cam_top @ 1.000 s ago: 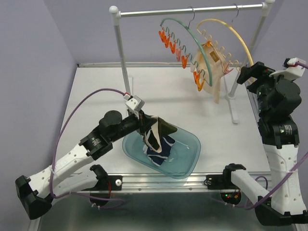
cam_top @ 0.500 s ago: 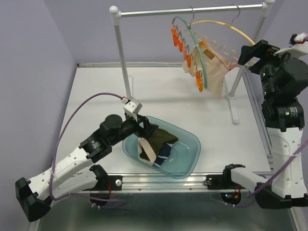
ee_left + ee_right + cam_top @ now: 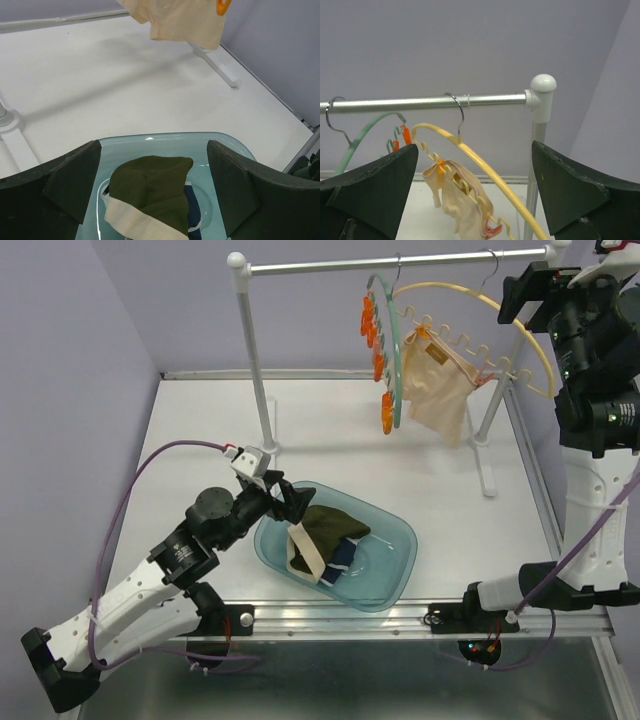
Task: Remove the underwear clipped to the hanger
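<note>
near the desk's middle the left gripper [image 3: 283,506] gapes empty over the basin [image 3: 400,540], arm stretched low; inside, the olive brief [image 3: 330,527] lies on the navy brief [image 3: 345,558]. by the far right corner the right gripper [image 3: 475,195] is spread and empty, arm reared high; the beige brief [image 3: 435,390] seems clipped to the yellow hanger [image 3: 520,340].

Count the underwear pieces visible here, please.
3: the olive one and the navy one lie in the teal basin; the beige one hangs clipped on the yellow hanger. Others may be hidden.
</note>
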`<state>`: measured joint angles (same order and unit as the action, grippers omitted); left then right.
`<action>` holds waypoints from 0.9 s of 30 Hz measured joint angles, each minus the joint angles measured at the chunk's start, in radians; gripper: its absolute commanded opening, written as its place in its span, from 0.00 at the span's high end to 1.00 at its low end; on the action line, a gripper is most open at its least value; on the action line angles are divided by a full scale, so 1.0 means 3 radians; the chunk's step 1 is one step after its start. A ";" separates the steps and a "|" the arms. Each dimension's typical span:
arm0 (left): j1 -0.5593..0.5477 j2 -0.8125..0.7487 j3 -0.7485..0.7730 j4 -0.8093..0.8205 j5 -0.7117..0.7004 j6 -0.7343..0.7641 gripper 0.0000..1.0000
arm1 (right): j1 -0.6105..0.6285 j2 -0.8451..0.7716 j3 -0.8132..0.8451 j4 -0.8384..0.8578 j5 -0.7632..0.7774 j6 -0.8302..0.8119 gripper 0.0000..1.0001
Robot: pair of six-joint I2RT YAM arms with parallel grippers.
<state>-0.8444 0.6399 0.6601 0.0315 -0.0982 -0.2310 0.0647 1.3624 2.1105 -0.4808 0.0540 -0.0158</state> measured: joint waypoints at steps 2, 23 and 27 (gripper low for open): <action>0.0000 -0.0001 0.0000 0.0008 -0.0031 0.0015 0.01 | 0.0000 0.0188 0.0244 -0.0121 -0.0093 -0.0158 0.00; 0.0000 -0.0046 -0.0080 0.0103 -0.0061 0.0145 0.01 | -0.0263 0.0523 0.0465 -0.1008 -0.0708 -0.0240 0.11; 0.0000 -0.0045 -0.0086 0.0132 -0.0047 0.0144 0.01 | -0.0389 0.0523 0.0443 -0.1047 -0.0852 -0.0130 0.15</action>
<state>-0.8444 0.6266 0.6342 0.0711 -0.1123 -0.1879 -0.0521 1.5192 2.2433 -0.7948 -0.2016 -0.0547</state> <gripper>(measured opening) 0.986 0.874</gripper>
